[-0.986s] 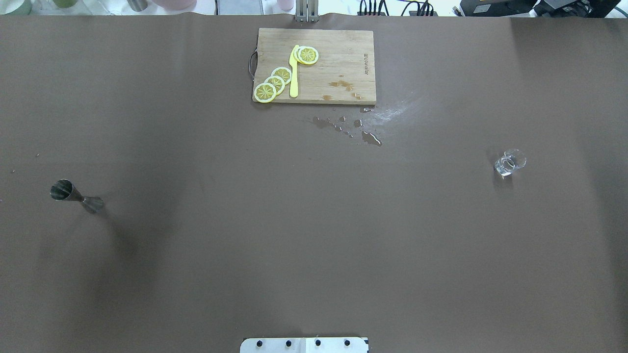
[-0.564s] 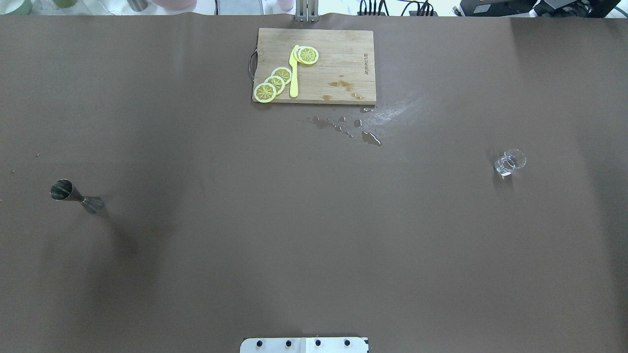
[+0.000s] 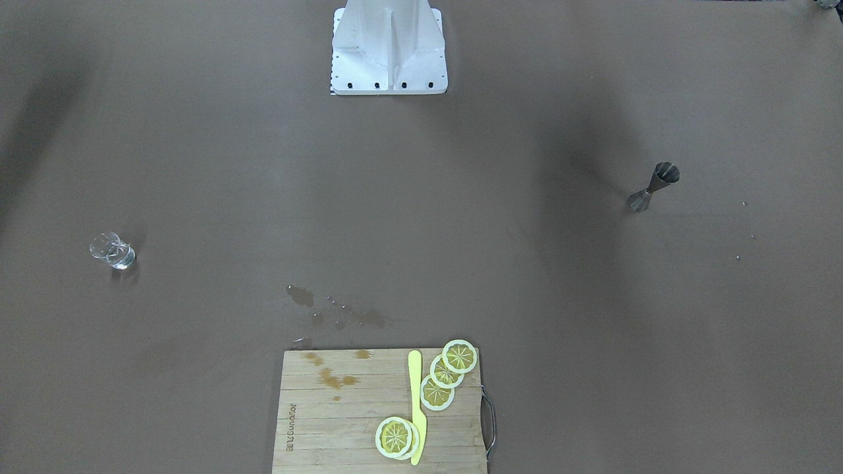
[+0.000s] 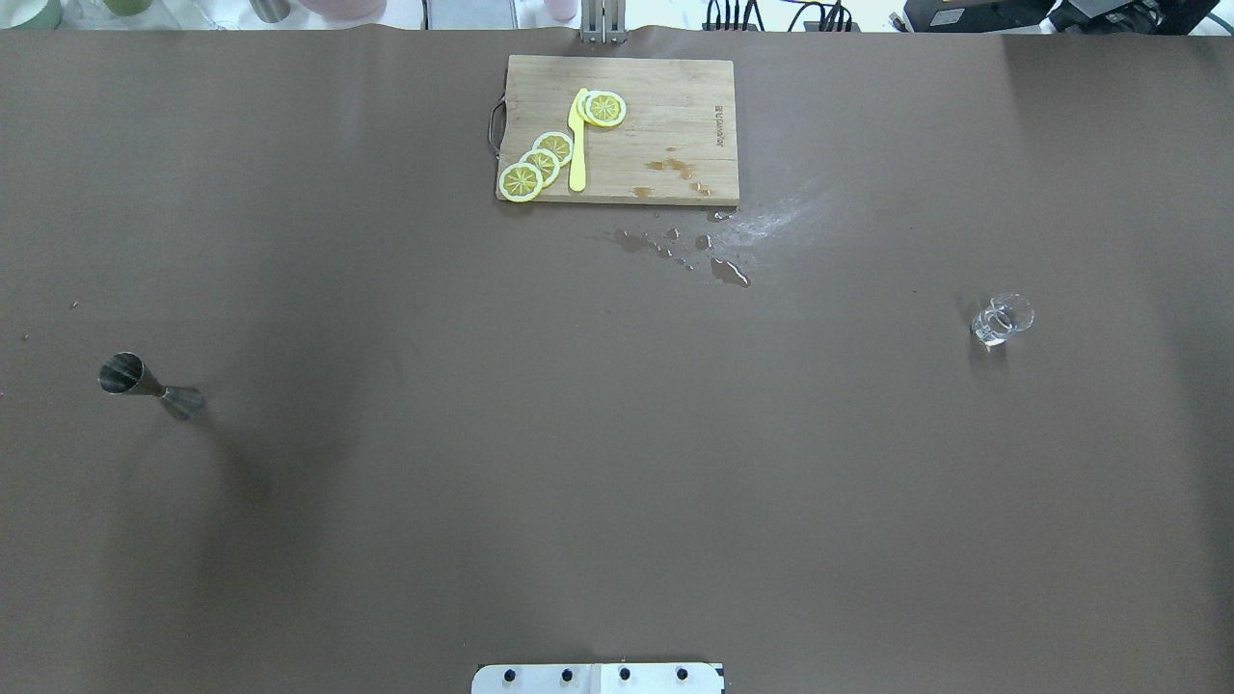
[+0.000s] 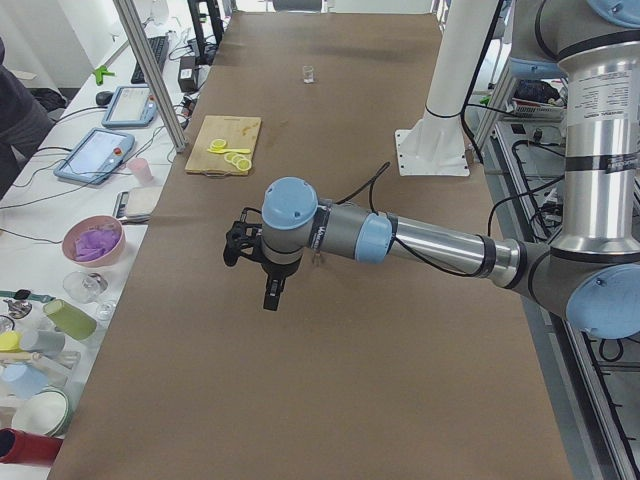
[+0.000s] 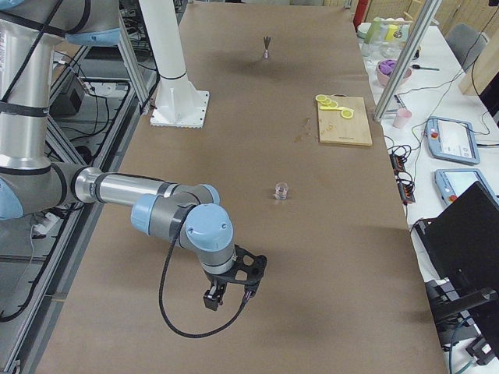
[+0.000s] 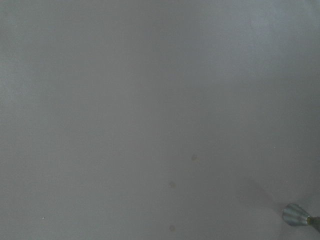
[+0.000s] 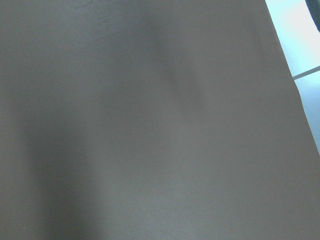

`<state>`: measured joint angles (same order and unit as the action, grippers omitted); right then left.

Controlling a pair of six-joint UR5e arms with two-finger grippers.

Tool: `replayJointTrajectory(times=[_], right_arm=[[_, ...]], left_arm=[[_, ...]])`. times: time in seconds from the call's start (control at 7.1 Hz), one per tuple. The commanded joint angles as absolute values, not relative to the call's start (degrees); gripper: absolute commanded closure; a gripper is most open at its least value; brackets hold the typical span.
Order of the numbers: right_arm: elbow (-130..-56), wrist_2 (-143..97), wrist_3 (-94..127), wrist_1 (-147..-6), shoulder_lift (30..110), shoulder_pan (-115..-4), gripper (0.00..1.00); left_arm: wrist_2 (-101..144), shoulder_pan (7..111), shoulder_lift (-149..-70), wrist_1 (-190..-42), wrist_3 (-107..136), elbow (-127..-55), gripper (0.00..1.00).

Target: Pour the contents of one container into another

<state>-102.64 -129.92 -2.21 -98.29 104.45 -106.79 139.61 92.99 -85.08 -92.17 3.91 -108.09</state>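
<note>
jigger (image 7: pixel 299 215) — clipped at corner; glass (image 4: pixel 1001 320) faint

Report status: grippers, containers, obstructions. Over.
Left gripper, right gripper above bare table; open or shut, cannot tell. Measuring cup and glass upright, far apart, untouched. Spill by cutting board, off their line.

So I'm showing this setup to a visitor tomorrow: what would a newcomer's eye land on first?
Probably the wooden cutting board at the far middle edge of the table, bright with lemon slices and a yellow knife, and the wet splashes just on the robot's side of it. After that, two small vessels standing far apart: a metal jigger on the robot's left, a clear glass on its right.
</note>
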Motion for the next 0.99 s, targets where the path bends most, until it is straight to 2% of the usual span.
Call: replayJointTrajectory(times=[0.0,0.28,0.85], right_arm=[[-102.92,-130.25,-13.46,-98.26,104.41,-107.66,0.0],[-101.77,-130.95,-23.61,-98.0,104.07,-107.75,0.0],[-102.05,-130.87,-23.82,-97.91,103.18,-107.67,0.0]], left_arm=[[139.48,92.9,-81.67,-98.13,11.12,-111.95,0.02],[139.31,92.46,-77.45,-110.68,18.86,-112.5,0.02],[131.41,82.38,-77.26,-111.71,32.14,-119.77,0.02]])
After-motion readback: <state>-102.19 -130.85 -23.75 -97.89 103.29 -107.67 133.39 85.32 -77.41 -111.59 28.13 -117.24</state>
